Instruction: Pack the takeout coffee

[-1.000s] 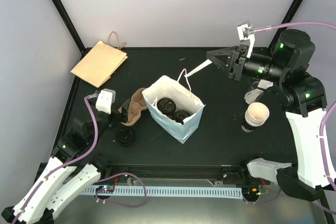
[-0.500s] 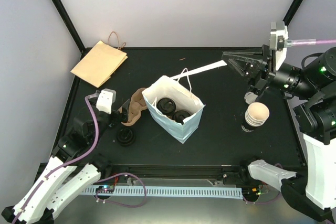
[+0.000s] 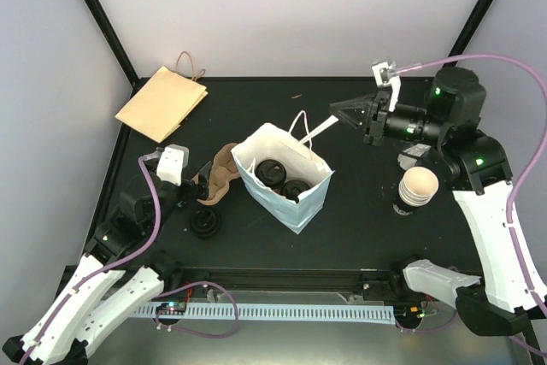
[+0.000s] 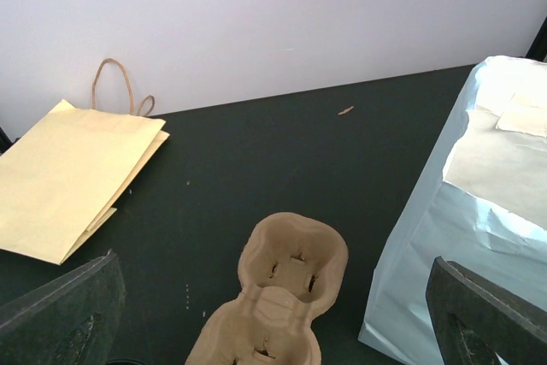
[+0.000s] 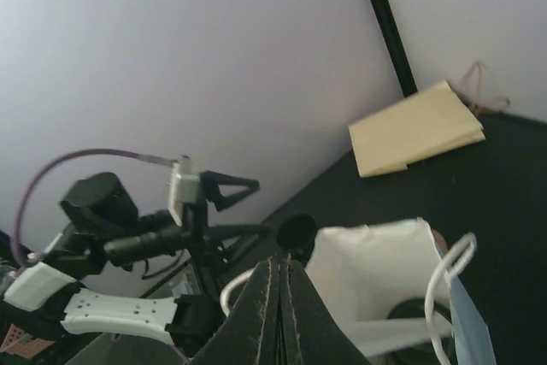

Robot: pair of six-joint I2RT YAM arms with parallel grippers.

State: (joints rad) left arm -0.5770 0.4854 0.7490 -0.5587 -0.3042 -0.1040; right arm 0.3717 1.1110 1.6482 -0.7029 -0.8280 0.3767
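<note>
The takeout coffee [image 3: 273,170], a small white paper cup under a round black plastic lid, is sitting inside the open white paper bag [image 3: 295,207] in the middle of the black desk [image 3: 359,228]. A second black lid is showing just beside it in the same bag. Only the lids are showing from above, so I am judging the cups to be standing upright, long axis vertical.

The right hand [image 3: 336,110] is hovering with its fingers pressed together, just past the bag's far right corner and above its mouth. From that hand the coffee is lying down and to the left, toward the robot. A thin white strip [image 3: 318,130] is slanting from the bag's mouth up toward the fingertips; I cannot tell whether it is being pinched.

The left hand [image 4: 272,258] is spread wide and holding nothing. It is sitting low at the bag's left side and pointing at the brown moulded cardboard cup carrier [image 4: 256,339]. Both hands are looking about equally near to the coffee, but the bag wall is standing between it and the left one.

The left wrist view is showing the bag's outer wall. The right wrist view is looking into the mouth, catching a dark round shape deep inside and a white loop handle.
</note>
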